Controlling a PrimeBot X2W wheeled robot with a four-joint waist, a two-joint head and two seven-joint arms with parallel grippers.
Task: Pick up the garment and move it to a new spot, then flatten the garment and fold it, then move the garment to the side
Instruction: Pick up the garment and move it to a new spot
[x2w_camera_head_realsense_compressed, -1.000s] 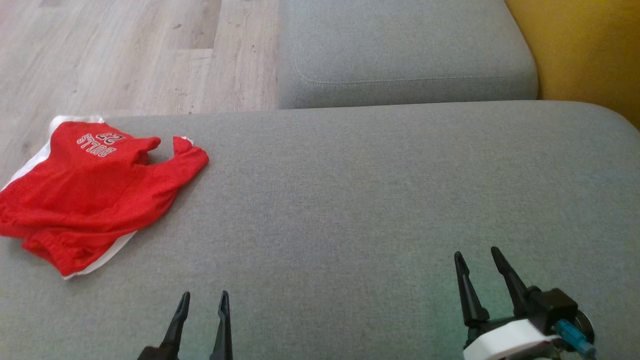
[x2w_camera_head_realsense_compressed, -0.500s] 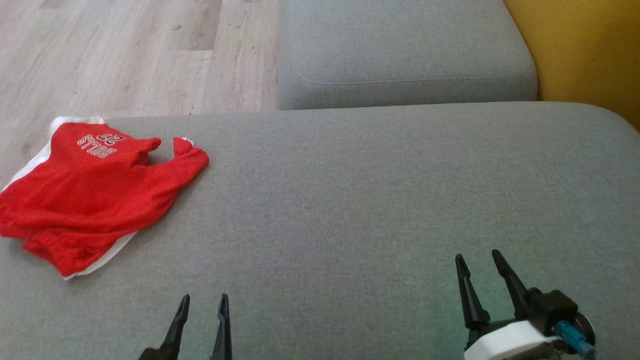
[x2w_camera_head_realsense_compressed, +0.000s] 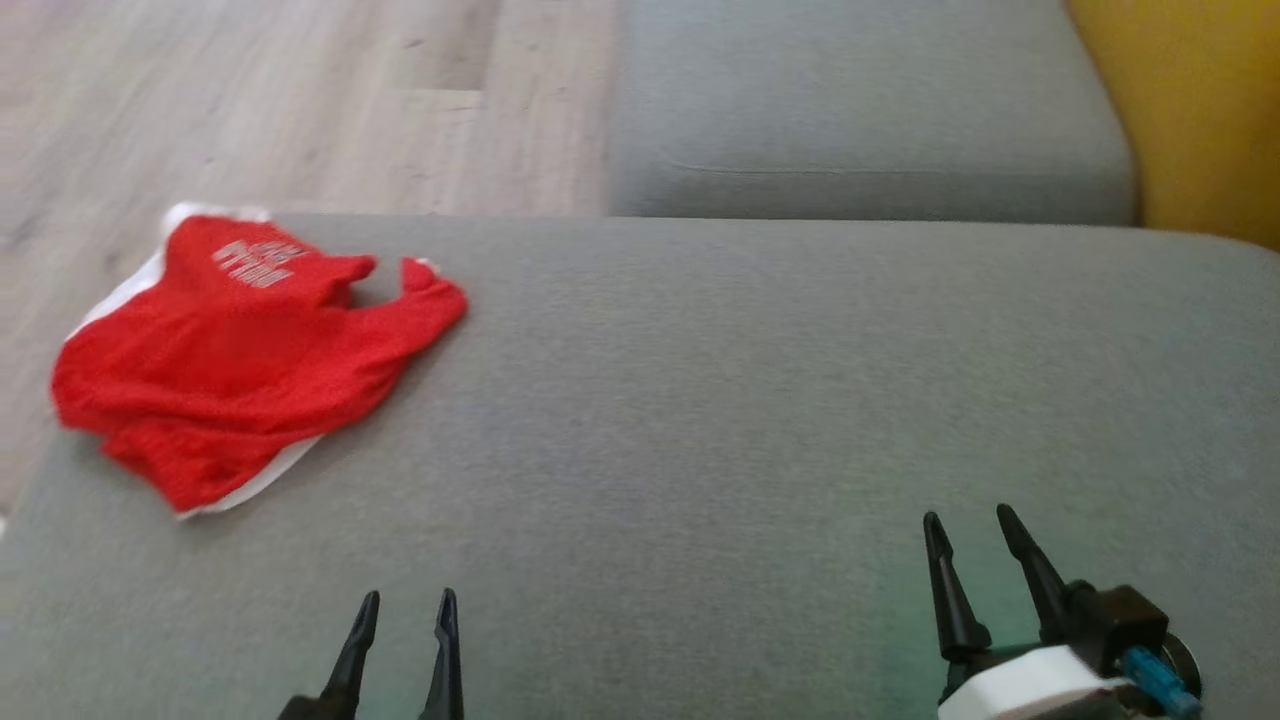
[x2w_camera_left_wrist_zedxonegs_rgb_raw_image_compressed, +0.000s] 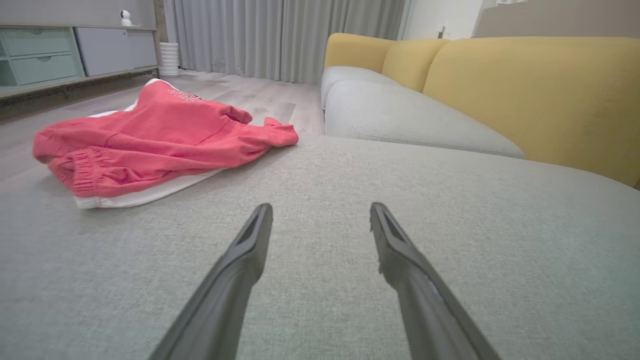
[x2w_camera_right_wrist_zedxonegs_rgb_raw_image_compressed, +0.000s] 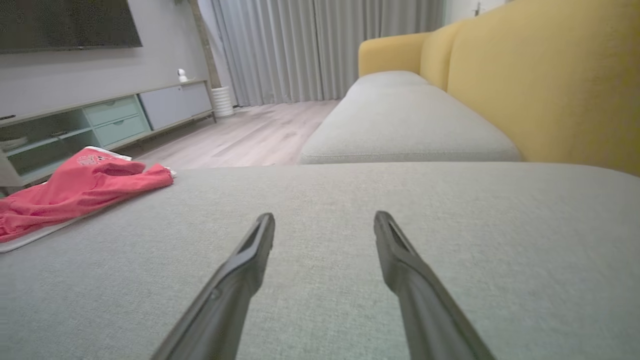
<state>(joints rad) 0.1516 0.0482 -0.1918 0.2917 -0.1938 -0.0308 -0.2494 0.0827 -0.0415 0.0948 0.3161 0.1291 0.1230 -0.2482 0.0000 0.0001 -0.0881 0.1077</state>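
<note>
The red garment (x2w_camera_head_realsense_compressed: 250, 350) is lying crumpled at the grey cushion's (x2w_camera_head_realsense_compressed: 700, 400) far left corner, stretching slantwise inward from the left edge. It is lying ahead and left of your left claw (x2w_camera_head_realsense_compressed: 410, 595), which is sitting nearer than the right claw (x2w_camera_head_realsense_compressed: 968, 513). Both are gaping empty.

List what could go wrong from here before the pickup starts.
1. The red garment lies at the grey cushion's far left corner, beside the wooden floor; a nudge may push it off.
2. It is bunched in layers, so the open jaws may pinch only the top one.
</note>
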